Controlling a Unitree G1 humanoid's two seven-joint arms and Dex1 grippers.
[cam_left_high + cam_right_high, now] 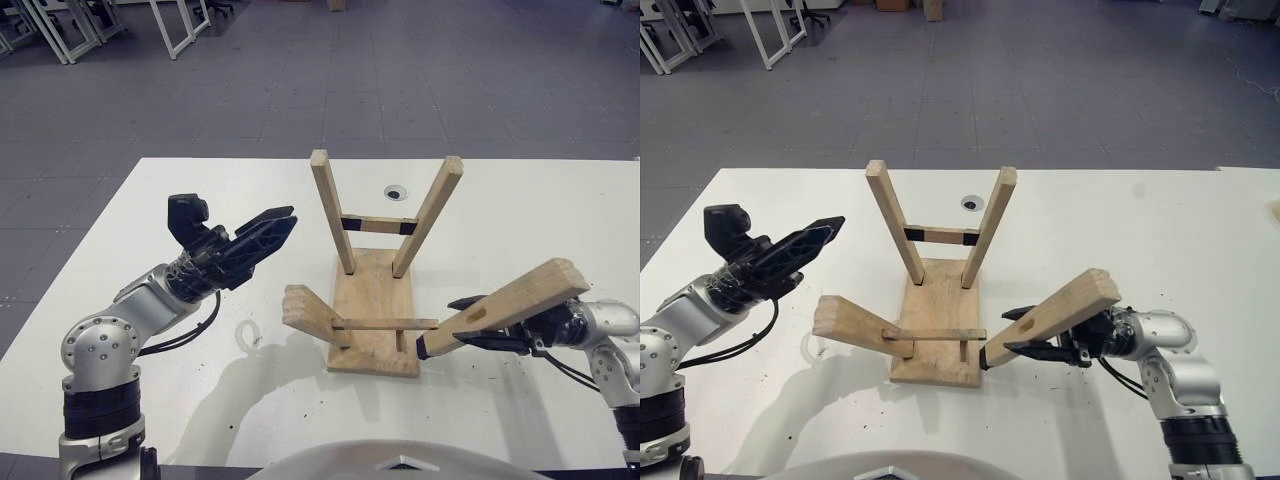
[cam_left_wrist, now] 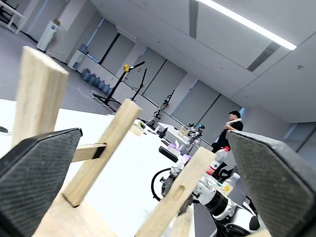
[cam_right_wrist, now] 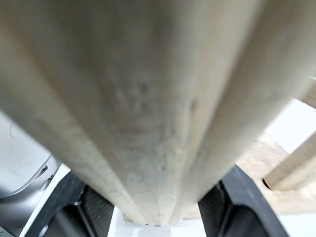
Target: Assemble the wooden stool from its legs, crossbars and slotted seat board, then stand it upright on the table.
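- My left gripper (image 1: 285, 225) hangs above the table (image 1: 540, 200), to the left of the stool and apart from it, fingers pointing towards the stool.
- Its jaws are wide apart with nothing in them. From that wrist the two pads (image 2: 39, 168) sit at opposite edges, with the stool in the gap.
- My right gripper (image 1: 1025, 333) is low over the table at the stool's right near side, clamped across the near right leg (image 1: 505, 305). One finger lies above the wood and one below.
- From the right wrist, the leg runs between the dark pads (image 3: 94, 210), which touch it on both sides.
- The board (image 1: 372, 300) lies flat on the table, in the middle, between my two arms.
- The far left leg (image 1: 333, 212) and far right leg (image 1: 428, 217) stand up from the board's far end, spreading outwards at the top.
- The far crossbar (image 1: 378, 225) joins those two legs about halfway up. Its ends are dark.
- The near left leg (image 1: 310, 313) has its foot on the board's near left part and leans far out to the left, over the table.
- The near right leg slants up and to the right, its lower end at the board's near right corner. I cannot tell whether it sits in a slot.
- The thin near crossbar (image 1: 385, 324) runs level between the two near legs, just above the board.
- A small round hole (image 1: 397, 191) is in the table beyond the far legs.
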